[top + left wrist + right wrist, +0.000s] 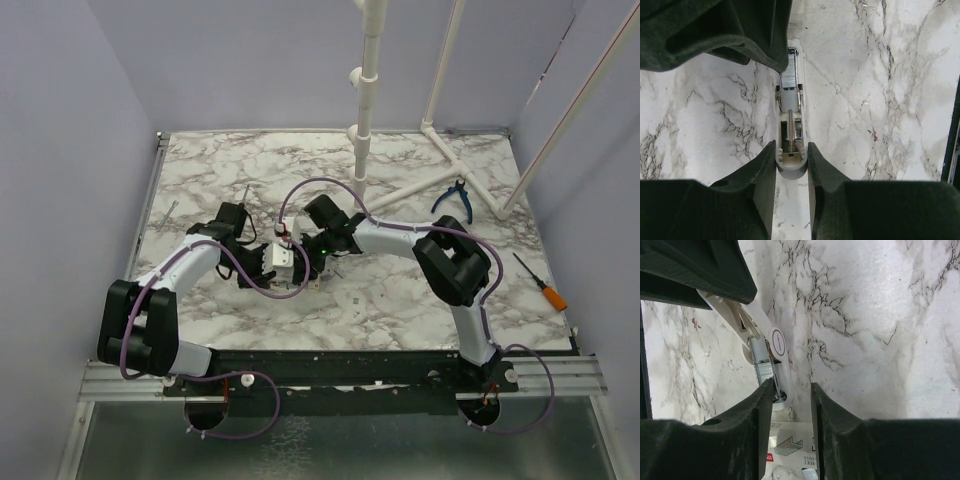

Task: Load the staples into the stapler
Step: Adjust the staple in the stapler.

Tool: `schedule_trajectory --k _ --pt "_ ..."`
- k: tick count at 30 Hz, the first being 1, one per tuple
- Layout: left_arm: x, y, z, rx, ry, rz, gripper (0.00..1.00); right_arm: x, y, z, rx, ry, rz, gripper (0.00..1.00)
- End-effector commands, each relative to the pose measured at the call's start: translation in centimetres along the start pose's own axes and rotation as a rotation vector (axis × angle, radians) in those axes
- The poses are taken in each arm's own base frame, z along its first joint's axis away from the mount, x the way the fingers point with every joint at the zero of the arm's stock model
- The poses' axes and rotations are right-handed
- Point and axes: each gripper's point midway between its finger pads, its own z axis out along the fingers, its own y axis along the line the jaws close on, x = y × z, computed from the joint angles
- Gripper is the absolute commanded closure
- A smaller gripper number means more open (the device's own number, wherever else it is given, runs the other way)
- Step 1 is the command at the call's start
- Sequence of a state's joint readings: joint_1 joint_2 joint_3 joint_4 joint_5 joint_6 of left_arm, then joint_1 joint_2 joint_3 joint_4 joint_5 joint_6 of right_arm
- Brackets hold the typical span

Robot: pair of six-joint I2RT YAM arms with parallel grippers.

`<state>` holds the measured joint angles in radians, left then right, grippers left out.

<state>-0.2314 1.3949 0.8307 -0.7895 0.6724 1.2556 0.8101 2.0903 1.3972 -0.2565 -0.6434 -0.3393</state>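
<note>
Lavender walls [60,150] close in a white-and-grey marbled table [400,300], with a frame of white pipes [365,100] standing at its far side. Near the pipe feet lie blue-handled pliers [453,195], and an orange-handled screwdriver [538,283] rests by the right edge, both well apart from the arms. The two arms meet left of the table's centre, their grippers facing each other over the stapler [790,120]. It lies on the marble with its top swung open, so the inner channel, spring rod and pusher are exposed. The left gripper [791,146] pinches the rounded rear end of the white body between both fingers. The staples [789,80], a ribbed silvery strip, sit in the front part of the channel, ahead of the pusher. The right gripper [791,384] straddles the stapler's front end with its fingers partly spread: one finger is against the strip and the stapler's edge, while bare marble shows between the body and the other finger. A small white staple box [790,445] lies on the table just below the right gripper's fingers.
</note>
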Motion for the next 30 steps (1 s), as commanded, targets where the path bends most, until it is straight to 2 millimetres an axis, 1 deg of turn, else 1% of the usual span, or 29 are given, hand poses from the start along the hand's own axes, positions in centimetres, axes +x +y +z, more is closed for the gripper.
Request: schedule_trajectory --k 1,9,13,16,22,30 --pt "0.5 0.4 -0.6 0.001 0.039 0.0 1.0 5.7 -0.6 -0.6 0.026 0.18 0.053 0.65" --pt "0.0 1.1 -0.7 -0.006 0.031 -0.005 1.0 6.8 -0.8 -0.7 0.042 0.226 0.032 0.66" --pt "0.2 1.1 -0.7 -0.004 0.042 -0.006 1.0 7.3 -1.1 -1.1 0.056 0.252 0.001 0.66" --pt "0.4 1.1 -0.6 -0.003 0.045 -0.006 1.0 7.5 -0.9 -1.3 0.042 0.268 -0.022 0.66" --pt "0.4 1.2 -0.6 -0.006 0.051 -0.003 1.0 7.8 -0.8 -1.7 0.016 0.298 -0.064 0.66" --pt "0.2 1.5 -0.7 -0.009 0.046 -0.004 1.0 7.9 -0.2 -1.7 -0.026 0.319 -0.069 0.66"
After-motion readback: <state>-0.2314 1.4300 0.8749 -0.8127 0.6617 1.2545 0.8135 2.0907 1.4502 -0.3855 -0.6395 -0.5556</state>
